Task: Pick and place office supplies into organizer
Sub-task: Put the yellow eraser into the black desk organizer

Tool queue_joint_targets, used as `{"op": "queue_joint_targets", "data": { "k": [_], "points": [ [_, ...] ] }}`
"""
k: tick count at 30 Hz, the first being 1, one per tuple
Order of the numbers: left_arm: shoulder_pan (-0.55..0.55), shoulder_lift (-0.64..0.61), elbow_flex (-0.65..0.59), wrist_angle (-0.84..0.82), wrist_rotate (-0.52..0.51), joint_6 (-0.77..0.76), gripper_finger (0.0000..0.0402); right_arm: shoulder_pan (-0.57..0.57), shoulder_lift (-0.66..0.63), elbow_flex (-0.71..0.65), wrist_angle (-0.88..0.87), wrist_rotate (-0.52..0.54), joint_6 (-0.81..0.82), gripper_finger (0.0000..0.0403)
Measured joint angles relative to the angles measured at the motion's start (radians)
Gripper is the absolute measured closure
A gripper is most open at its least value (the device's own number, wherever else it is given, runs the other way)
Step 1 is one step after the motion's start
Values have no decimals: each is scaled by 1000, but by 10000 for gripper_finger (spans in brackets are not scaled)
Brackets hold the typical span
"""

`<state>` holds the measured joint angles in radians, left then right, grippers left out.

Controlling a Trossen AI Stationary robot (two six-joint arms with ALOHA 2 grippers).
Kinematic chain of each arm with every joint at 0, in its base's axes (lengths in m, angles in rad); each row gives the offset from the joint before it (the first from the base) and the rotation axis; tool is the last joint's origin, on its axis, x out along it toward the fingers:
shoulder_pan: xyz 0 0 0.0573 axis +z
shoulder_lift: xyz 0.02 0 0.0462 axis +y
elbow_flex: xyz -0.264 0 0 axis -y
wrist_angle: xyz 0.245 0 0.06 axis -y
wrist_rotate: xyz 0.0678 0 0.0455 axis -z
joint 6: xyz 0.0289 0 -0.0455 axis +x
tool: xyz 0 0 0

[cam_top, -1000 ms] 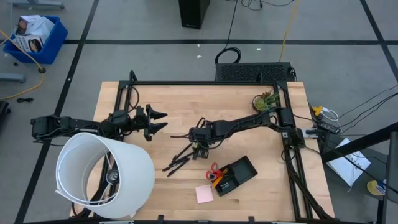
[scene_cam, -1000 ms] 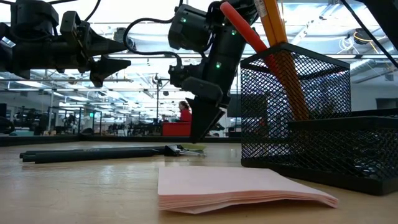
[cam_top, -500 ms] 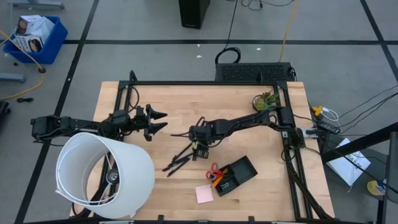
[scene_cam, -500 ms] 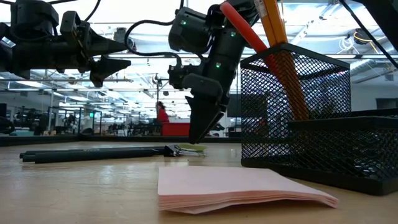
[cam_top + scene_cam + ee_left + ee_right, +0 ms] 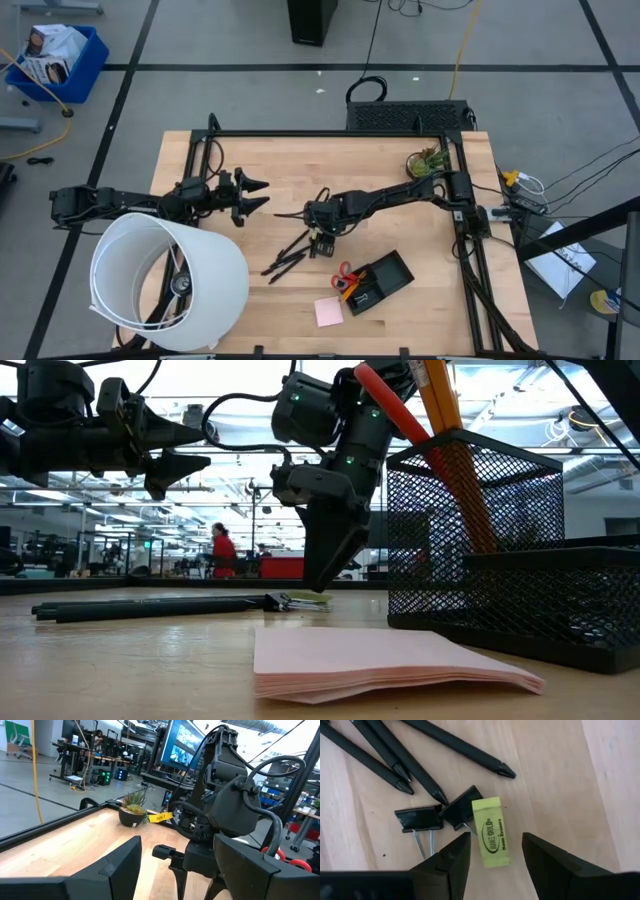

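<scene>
So the scissors [image 5: 343,271] and pencil [image 5: 447,435] sit in the organizer [image 5: 385,279] already — pens [image 5: 285,258], clips [image 5: 440,815] and pad [image 5: 328,311] still wait on the table [image 5: 280,170]. The right gripper [image 5: 492,852] hangs open over a yellow eraser [image 5: 493,831]; the left gripper [image 5: 252,194] waits open, away.

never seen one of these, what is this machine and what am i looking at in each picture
It is a robot with two dark arms at a wooden table, each ending in a two-finger gripper. One picture looks straight down, one looks level across the tabletop, and two come from cameras on the wrists.

The right gripper hangs open just above a yellow-green eraser, holding nothing. Beside the eraser lie two black binder clips and several black pens.

The left gripper waits open, off to the side.

Nearer the front sit a pink sticky-note pad and a black mesh organizer already holding red scissors.
</scene>
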<state>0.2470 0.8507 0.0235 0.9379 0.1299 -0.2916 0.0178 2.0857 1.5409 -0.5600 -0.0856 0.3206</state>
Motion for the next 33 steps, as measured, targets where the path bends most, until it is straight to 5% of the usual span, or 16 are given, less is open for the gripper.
{"op": "queue_joint_targets", "data": {
  "k": [33],
  "points": [
    [0,0,0,0,0,0,149,18,39,0,31,62,-20,232]
  ]
}}
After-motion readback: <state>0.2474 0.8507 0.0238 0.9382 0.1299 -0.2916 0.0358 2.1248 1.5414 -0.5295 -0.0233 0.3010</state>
